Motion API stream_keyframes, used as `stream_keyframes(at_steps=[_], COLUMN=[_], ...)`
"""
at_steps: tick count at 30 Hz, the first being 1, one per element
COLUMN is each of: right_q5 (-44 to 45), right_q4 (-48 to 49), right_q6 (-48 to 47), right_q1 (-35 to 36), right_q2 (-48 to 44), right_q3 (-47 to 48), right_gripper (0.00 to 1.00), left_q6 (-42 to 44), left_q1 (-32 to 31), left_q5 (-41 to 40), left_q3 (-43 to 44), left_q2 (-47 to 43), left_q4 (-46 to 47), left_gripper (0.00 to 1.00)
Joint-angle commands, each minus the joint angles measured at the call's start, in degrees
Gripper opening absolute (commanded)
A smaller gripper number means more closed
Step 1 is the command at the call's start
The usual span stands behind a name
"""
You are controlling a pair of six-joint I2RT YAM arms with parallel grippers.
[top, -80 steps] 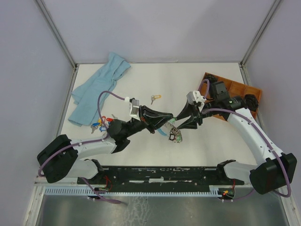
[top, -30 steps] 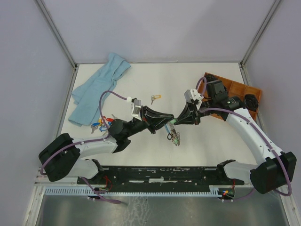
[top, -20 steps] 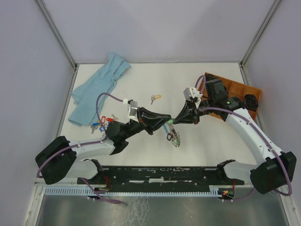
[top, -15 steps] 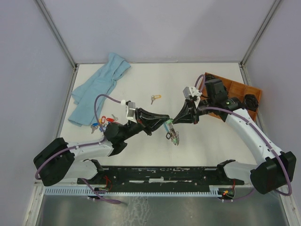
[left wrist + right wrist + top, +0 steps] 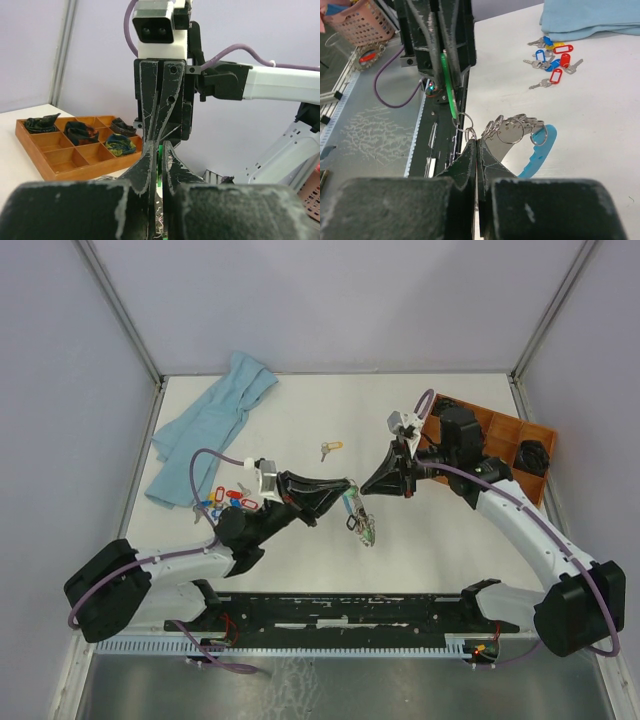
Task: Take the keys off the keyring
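The keyring (image 5: 360, 524), strung with silver keys and a light blue stretch, hangs above the table between my two grippers. In the right wrist view its rings (image 5: 514, 131) and blue stretch (image 5: 538, 154) lie just past my fingertips. My left gripper (image 5: 347, 489) is shut on a key's green tag (image 5: 160, 161), which also shows in the right wrist view (image 5: 447, 80). My right gripper (image 5: 366, 486) faces it, shut (image 5: 476, 143) on a small ring of the keyring. My left gripper (image 5: 160, 150) shows only the thin green tag between its fingers.
Loose keys with red and blue tags (image 5: 226, 500) lie at the left, also seen from the right wrist (image 5: 552, 56). One yellow-tagged key (image 5: 330, 448) lies mid-table. A blue cloth (image 5: 205, 428) is at the back left. A wooden compartment tray (image 5: 503, 428) stands at the right.
Both grippers have moved a little to the left. The keyring has moved left with them.
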Motion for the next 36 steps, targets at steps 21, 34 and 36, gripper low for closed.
stream_keyframes(at_steps=[21,34,36], right_q5=[4.9,-2.0,-2.6], right_q4=[13.0,-24.7,-30.2], right_q6=[12.8,-37.5,-45.5], right_q1=[-0.5,-0.3,-0.3], right_q2=[-0.8,-5.7,-6.0], right_q3=[-1.7,3.1,3.5], right_gripper=[0.25,0.71,0.75], left_q6=[7.3,6.1,5.2], left_q1=[0.4,0.4,0.4], left_q5=[-5.3,3.3,5.0], left_q3=[1.4,4.0,4.3], left_q2=[-8.3,-9.3,-8.4], left_q4=[-6.4,-11.2,-10.4], left_gripper=[0.03,0.03,0.03])
